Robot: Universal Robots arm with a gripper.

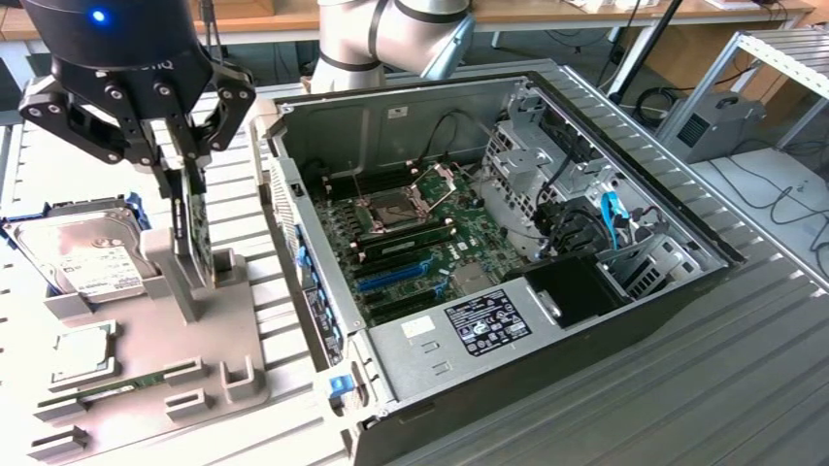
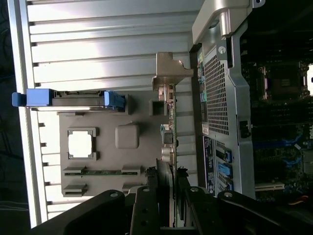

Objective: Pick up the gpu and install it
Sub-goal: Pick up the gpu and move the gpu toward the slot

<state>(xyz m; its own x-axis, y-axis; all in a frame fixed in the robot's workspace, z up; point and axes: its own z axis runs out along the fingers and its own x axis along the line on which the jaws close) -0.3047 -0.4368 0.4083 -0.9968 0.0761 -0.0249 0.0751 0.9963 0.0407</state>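
Observation:
The gpu [image 1: 197,228] is a slim dark card standing on edge over the grey parts holder [image 1: 220,340] at the exterior view's left. My gripper [image 1: 182,180] comes down from above with a finger on each face of the card's upper edge, shut on it. In the wrist view the gpu [image 2: 169,147] runs edge-on out from between my fingertips [image 2: 146,196], and its silvery bracket [image 2: 171,73] sits at the far end. Whether the card's lower edge still rests in the holder I cannot tell. The open computer case [image 1: 324,291] lies beside it, motherboard [image 1: 414,243] exposed.
On the holder, a silver hard drive [image 1: 84,257] with blue rails [image 2: 68,99], a square processor [image 1: 81,351] and a thin memory stick [image 1: 123,383]. Blue slots [image 1: 388,277] show on the motherboard. Drive cage and cables [image 1: 583,223] fill the case's far end. The table is ribbed metal.

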